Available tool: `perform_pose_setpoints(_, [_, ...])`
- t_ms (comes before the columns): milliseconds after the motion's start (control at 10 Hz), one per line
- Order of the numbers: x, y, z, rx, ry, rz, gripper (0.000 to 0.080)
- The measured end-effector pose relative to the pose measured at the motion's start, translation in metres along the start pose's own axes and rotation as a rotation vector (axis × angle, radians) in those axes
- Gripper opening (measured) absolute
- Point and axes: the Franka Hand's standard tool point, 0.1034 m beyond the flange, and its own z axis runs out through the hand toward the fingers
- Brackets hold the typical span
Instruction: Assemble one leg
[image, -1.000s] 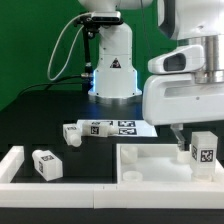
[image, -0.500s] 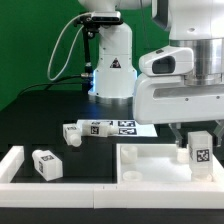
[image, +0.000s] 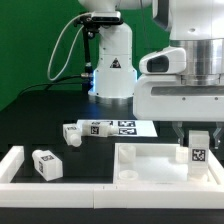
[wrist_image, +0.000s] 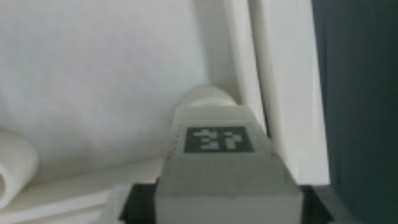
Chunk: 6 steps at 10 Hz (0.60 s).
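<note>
My gripper (image: 197, 133) is shut on a leg (image: 197, 150), a small white block with a black-and-white tag. It holds the leg upright over the right end of the large white panel (image: 150, 163). I cannot tell whether the leg touches the panel. In the wrist view the leg (wrist_image: 222, 140) fills the lower middle, between the dark fingers (wrist_image: 146, 205), with its rounded end against the white panel (wrist_image: 107, 90) beside a raised edge. A second leg (image: 46, 164) lies at the exterior view's left. A third (image: 72, 133) lies by the marker board (image: 118, 127).
Long white border bars (image: 14, 166) frame the second leg at the front left. The robot's base (image: 112, 70), with a glowing light, stands at the back. The table is black and a green wall is behind it.
The arm and the held leg have shifted a little toward the exterior view's left, over the panel's right end. The other legs have not moved.
</note>
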Motion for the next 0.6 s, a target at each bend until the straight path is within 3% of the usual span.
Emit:
perform_pose_setpoints(200, [-0.0004, -0.0051, 0.0032, 0.015, 0.019, 0.345, 0.0287])
perform_pose_setpoints(500, [-0.0002, -0.0063, 0.0046, 0.058, -0.006, 0.872, 0.0287])
perform_pose_setpoints(600, [-0.0005, -0.0061, 0.0052, 0.09, -0.012, 1.043, 0.0287])
